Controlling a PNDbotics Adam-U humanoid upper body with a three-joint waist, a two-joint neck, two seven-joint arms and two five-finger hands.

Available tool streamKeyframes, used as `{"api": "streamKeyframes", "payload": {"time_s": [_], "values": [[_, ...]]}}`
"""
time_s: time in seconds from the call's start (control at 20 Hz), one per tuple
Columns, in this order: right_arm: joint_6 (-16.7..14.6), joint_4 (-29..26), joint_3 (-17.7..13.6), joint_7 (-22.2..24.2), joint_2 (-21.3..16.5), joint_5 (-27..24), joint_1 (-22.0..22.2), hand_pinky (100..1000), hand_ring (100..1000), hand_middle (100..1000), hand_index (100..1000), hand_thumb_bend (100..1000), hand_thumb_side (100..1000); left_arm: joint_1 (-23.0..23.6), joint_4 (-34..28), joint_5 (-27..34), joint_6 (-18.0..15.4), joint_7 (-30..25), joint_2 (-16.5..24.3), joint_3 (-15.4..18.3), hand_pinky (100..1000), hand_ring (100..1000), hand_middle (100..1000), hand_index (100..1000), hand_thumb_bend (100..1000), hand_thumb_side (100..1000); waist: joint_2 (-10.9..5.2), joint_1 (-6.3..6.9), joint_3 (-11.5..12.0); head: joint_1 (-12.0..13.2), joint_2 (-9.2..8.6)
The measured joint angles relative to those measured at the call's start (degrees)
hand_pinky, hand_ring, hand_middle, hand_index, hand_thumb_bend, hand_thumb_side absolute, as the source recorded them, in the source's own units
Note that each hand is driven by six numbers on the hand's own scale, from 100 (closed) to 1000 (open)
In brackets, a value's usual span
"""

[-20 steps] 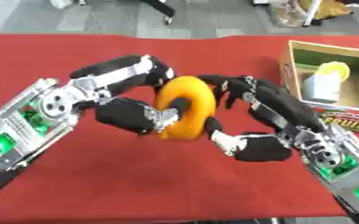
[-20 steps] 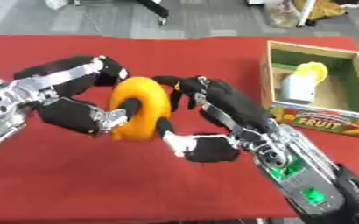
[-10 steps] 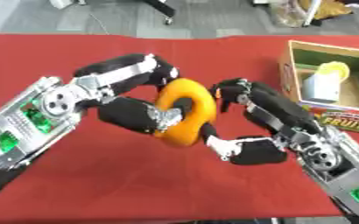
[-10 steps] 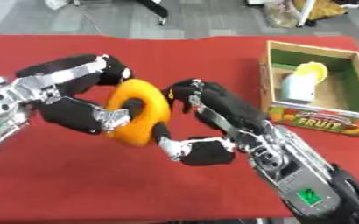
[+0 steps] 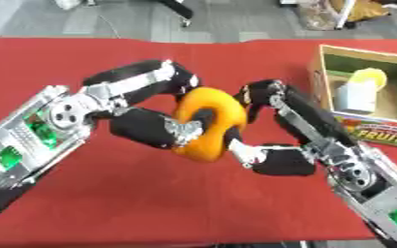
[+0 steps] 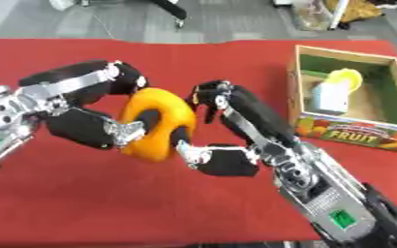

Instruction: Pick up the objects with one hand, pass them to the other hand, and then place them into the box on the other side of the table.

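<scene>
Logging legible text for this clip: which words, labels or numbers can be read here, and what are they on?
"FRUIT": printed on the front wall of the open cardboard box at the table's right side.
No other words, numbers or signs are readable in either view.

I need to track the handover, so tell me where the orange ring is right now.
In the left eye view the orange ring sits mid-table above the red cloth, held between the left robot hand and the right robot hand, left of the box.

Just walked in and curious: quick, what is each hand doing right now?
Left hand: shut on the orange ring, thumb through its hole.
Right hand: shut on the same ring from the other side.
</scene>
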Motion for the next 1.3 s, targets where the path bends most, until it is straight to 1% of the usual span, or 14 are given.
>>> {"api": "streamKeyframes", "payload": {"time_s": [0.05,0.15,0.2,0.25,0.3,0.35,0.4,0.45,0.5,0.6,0.7,0.85,1.0,1.3], "values": [[0.63,0.0,0.18,-0.91,-0.01,-0.97,0.07,465,697,470,347,100,467,0.04,0.0,-0.38,-0.12,-0.12,0.02,-0.01,797,462,465,606,100,293,0.0,0.0,0.0,0.0,0.0],[1.53,0.0,0.46,-2.28,-0.02,-2.59,0.07,464,697,468,344,100,467,0.35,0.0,-1.11,-0.43,-0.46,0.07,-0.01,805,479,484,628,100,329,0.0,0.0,0.0,-0.01,0.0],[1.82,0.0,0.52,-2.73,-0.04,-3.21,0.07,463,696,467,343,100,473,0.51,0.0,-1.44,-0.63,-0.74,0.18,-0.01,821,512,519,668,100,412,0.0,0.0,0.0,-0.01,0.0],[2.04,0.0,0.57,-3.13,-0.07,-3.73,0.07,463,696,467,343,100,473,0.62,0.0,-1.79,-0.93,-1.11,0.37,0.0,823,516,524,673,100,421,0.0,0.0,0.0,-0.02,0.0],[2.23,0.0,0.63,-3.47,-0.1,-4.17,0.09,463,696,466,343,100,474,0.83,0.0,-2.23,-1.35,-1.58,0.56,0.02,842,559,574,723,100,543,0.0,0.0,0.0,-0.02,0.0],[2.42,0.0,0.63,-3.71,-0.15,-4.54,0.1,463,696,466,343,100,474,1.05,0.0,-2.74,-1.93,-2.16,0.64,0.1,844,566,581,730,100,558,0.0,0.0,0.01,-0.03,0.0],[2.56,0.0,0.64,-3.89,-0.24,-4.85,0.11,463,696,466,343,100,473,1.21,0.0,-3.31,-2.65,-2.85,0.85,0.32,869,617,645,796,134,670,0.0,0.0,0.01,-0.05,0.0],[2.66,0.0,0.64,-4.06,-0.38,-5.13,0.12,464,696,466,343,100,472,1.38,0.0,-4.03,-3.59,-3.68,1.09,0.77,880,639,671,817,178,701,0.0,0.0,0.03,-0.08,0.0],[2.72,0.0,0.64,-4.16,-0.47,-5.3,0.13,464,696,466,343,100,472,1.49,0.0,-4.79,-4.58,-4.53,1.27,1.31,916,711,747,869,278,769,0.0,0.0,0.08,-0.13,0.0],[2.8,0.0,0.63,-4.26,-0.49,-5.45,0.25,465,697,466,342,100,471,1.52,0.0,-6.77,-6.8,-6.31,1.7,2.74,940,762,799,897,359,802,0.0,0.0,0.23,-0.22,0.0],[2.8,0.0,0.63,-4.27,-0.54,-5.62,0.49,468,698,467,343,100,474,1.6,-0.01,-9.03,-9.03,-7.65,2.14,4.68,953,789,825,912,416,835,0.0,0.0,0.28,-0.29,0.0],[2.76,0.0,0.62,-4.27,-0.85,-5.73,0.64,470,700,468,345,100,477,2.12,-0.02,-11.78,-11.49,-7.83,2.59,7.9,956,795,829,914,433,844,0.0,0.0,0.31,-0.48,0.0],[2.59,0.0,0.39,-4.41,-0.97,-5.77,1.08,472,701,468,345,100,476,3.05,-0.02,-12.71,-12.96,-6.26,3.19,11.23,956,794,828,912,434,845,0.0,0.0,0.32,-0.58,0.0],[1.72,0.0,-1.15,-5.36,-2.03,-5.77,1.66,480,699,470,346,100,411,6.57,-0.06,-10.82,-14.87,-0.88,5.15,17.43,955,776,811,899,413,824,0.0,0.0,0.43,-1.12,0.01]]}}
